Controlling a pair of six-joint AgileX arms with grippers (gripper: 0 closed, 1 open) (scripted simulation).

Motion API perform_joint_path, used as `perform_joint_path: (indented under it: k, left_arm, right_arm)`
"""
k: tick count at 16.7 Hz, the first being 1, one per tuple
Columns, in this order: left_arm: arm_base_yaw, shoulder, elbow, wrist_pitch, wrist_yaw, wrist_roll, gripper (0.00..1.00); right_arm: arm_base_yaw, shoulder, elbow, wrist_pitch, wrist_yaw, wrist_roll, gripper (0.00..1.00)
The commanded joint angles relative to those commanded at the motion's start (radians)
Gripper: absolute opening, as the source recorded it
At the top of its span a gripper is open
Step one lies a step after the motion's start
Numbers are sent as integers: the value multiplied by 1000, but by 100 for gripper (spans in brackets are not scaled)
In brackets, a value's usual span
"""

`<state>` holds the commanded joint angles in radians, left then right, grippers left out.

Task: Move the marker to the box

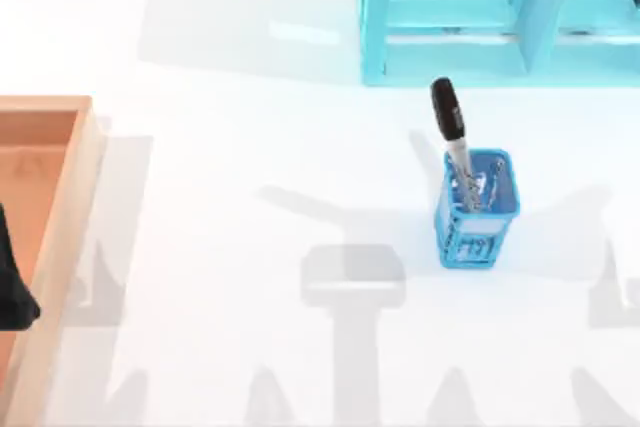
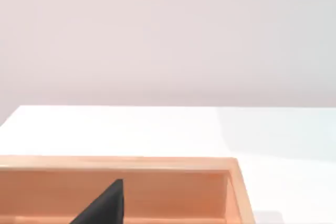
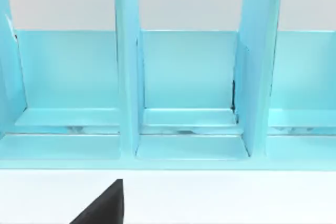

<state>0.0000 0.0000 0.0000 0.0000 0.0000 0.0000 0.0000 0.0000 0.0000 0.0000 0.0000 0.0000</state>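
The marker (image 1: pixel 450 132), black cap up and thin grey barrel down, stands tilted in a small blue mesh cup (image 1: pixel 476 212) right of the table's middle. The box (image 1: pixel 62 207), a shallow wooden tray with a tan rim and orange-brown inside, lies at the left edge. A dark part of my left arm (image 1: pixel 15 287) hangs over the box. In the left wrist view a black piece of my left gripper (image 2: pixel 105 205) sits above the box (image 2: pixel 157 163). My right gripper (image 3: pixel 105 205) shows as a black piece facing the shelf, away from the marker.
A cyan shelf frame (image 1: pixel 480 17) stands at the back right, just behind the cup; the right wrist view looks into the shelf's compartments (image 3: pixel 189 77). The white tabletop (image 1: pixel 260 277) stretches between box and cup, with arm shadows on it.
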Motion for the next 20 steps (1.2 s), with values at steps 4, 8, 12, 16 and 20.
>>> perform_joint_path:
  k: [4,8,12,16,20]
  left_arm:
    - [-18,31,15,27,-2,-13,100]
    - [-120,221,91,175,-15,-80,100]
    - [-278,575,205,398,-34,-182,100]
    - [-460,1025,329,646,-52,-300,100]
    - [-633,1461,443,877,-69,-415,100]
  right_arm:
    - [0,0,0,0,0,0,100]
    - [0,0,0,0,0,0,100]
    - [0,0,0,0,0,0,100]
    - [0,0,0,0,0,0,100]
    - [0,0,0,0,0,0,100]
